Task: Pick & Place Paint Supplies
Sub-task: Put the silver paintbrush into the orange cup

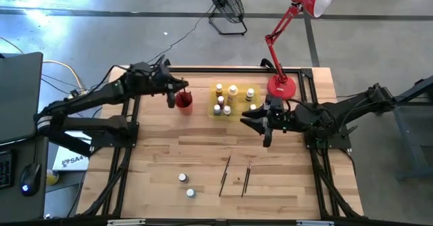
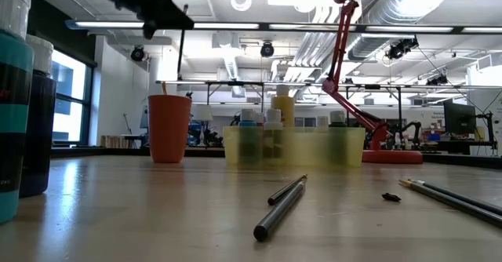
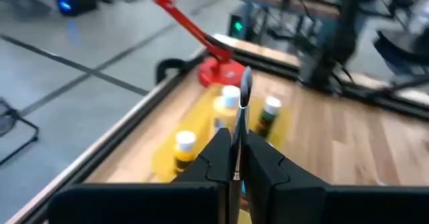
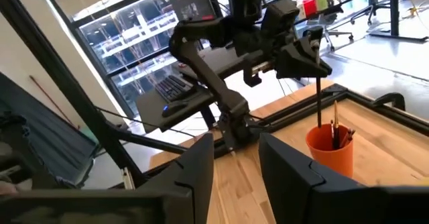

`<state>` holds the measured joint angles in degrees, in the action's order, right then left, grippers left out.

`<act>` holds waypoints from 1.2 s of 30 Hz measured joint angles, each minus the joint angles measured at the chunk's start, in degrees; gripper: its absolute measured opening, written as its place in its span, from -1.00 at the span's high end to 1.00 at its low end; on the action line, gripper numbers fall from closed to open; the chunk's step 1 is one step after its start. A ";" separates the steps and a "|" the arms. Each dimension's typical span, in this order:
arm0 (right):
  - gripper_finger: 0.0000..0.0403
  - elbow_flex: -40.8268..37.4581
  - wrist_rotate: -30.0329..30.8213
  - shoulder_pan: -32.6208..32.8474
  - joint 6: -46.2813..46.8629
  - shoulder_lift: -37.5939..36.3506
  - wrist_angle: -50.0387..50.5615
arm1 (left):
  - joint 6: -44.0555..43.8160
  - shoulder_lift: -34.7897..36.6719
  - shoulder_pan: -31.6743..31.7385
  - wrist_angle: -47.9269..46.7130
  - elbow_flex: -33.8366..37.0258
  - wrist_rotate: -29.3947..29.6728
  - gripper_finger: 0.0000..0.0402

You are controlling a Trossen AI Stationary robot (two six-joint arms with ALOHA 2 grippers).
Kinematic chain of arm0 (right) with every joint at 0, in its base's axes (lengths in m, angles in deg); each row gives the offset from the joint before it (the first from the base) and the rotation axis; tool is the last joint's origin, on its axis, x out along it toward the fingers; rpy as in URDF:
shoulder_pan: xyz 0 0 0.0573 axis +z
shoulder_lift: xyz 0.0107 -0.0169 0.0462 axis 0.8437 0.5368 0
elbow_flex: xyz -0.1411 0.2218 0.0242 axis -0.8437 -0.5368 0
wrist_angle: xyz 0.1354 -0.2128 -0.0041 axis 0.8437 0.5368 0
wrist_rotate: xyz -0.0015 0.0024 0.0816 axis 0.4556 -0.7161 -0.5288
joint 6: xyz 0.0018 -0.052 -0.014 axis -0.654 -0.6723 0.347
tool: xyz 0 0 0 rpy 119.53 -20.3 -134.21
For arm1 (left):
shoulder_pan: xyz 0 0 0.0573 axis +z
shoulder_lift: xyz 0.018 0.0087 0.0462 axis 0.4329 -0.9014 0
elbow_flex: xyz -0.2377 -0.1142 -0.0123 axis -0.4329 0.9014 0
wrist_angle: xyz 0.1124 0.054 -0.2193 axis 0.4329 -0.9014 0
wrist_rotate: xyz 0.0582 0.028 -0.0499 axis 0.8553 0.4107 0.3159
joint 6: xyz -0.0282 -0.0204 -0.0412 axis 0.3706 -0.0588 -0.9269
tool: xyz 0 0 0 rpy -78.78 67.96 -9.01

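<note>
Nearest the front edge of the wooden table (image 1: 162, 151), two small white-capped bottles (image 1: 183, 178) are standing close together, one just behind the other. To their right, a few thin dark-handled paintbrushes (image 1: 224, 174) are lying flat and roughly parallel, a little apart; in the low view the nearest one is pointing toward the camera.

Farther back, the right gripper (image 1: 260, 123) is hovering beside the right end of the yellow tray (image 1: 238, 112), its fingers partly open with nothing between them.

The translucent yellow tray is sitting near the table's back centre, holding a cluster of small bottles with pale caps (image 1: 232, 91), all upright. Just left of it, the orange-red cup (image 1: 184, 101) is standing with a few brushes already inside.

The left gripper (image 1: 173, 91) is positioned directly above the cup, its fingers pinched narrow on a dark paintbrush (image 4: 317, 102) that is hanging vertically, its lower end at the cup's mouth.

At the back right, the red desk lamp (image 1: 281, 86) is resting its base on the table, just behind the tray's right end.
</note>
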<state>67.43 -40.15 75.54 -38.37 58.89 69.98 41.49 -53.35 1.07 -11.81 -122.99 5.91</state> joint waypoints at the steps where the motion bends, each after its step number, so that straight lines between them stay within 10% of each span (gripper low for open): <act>1: 0.45 -0.01 0.50 0.00 -0.07 0.02 0.02 | -0.49 0.96 0.83 1.79 1.77 0.09 0.94; 15: 0.46 0.00 2.86 0.00 -0.09 0.09 0.05 | -4.86 4.76 4.77 19.23 21.94 5.77 0.94; 36: 0.46 -0.01 5.91 -0.02 -0.05 0.09 0.02 | -7.40 4.65 4.77 22.80 29.07 2.36 0.89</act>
<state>67.42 -34.24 75.51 -38.42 58.98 70.00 34.09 -48.70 5.83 11.00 -93.92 8.27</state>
